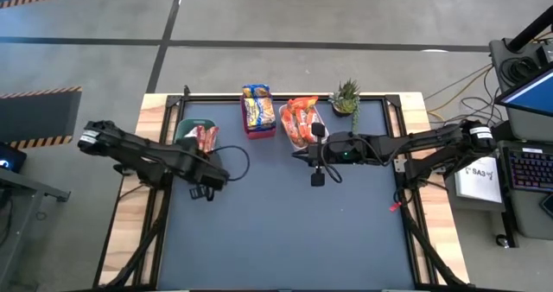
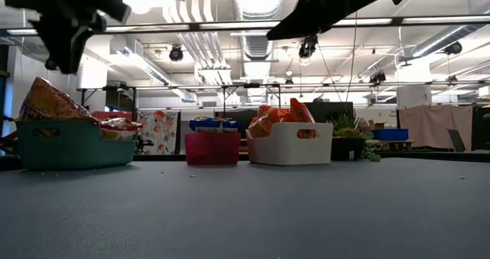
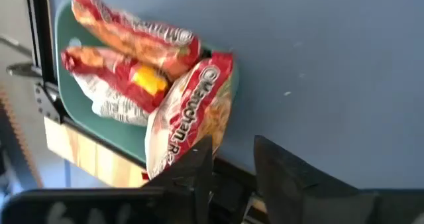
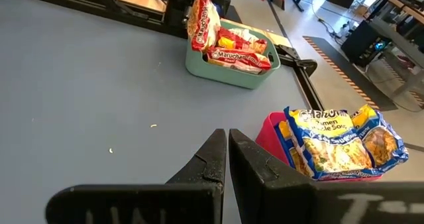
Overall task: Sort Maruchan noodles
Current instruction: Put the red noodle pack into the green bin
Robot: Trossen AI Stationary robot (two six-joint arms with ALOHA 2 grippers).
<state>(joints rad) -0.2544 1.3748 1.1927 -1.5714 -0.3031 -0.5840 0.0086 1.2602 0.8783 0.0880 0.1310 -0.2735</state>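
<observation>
The dark surface (image 1: 285, 231) lies bare along its near side, and everything stands along the far edge. The left gripper (image 1: 210, 178) hangs just near of the green bin (image 1: 186, 128) at the far left, its fingers (image 3: 199, 168) spread a little with nothing between them. In that bin lie red-orange Maruchan packets (image 3: 142, 52), and one more red-orange packet (image 3: 189, 114) leans upright against the bin's rim, just beyond the fingertips (whether it touches them I cannot tell). To the right, the red bin (image 1: 259, 130) holds the yellow-and-blue packets (image 4: 341, 141), stacked above its rim. Right of that again, the white bin (image 2: 289, 144) holds orange packets (image 1: 298, 115), which stick up over its wall. A small potted plant (image 1: 346, 96) stands at the far right of the row, near the white bin. The right gripper (image 1: 300, 154) hovers above the surface just near of the white bin, its fingers (image 4: 211, 159) pressed together and empty.
</observation>
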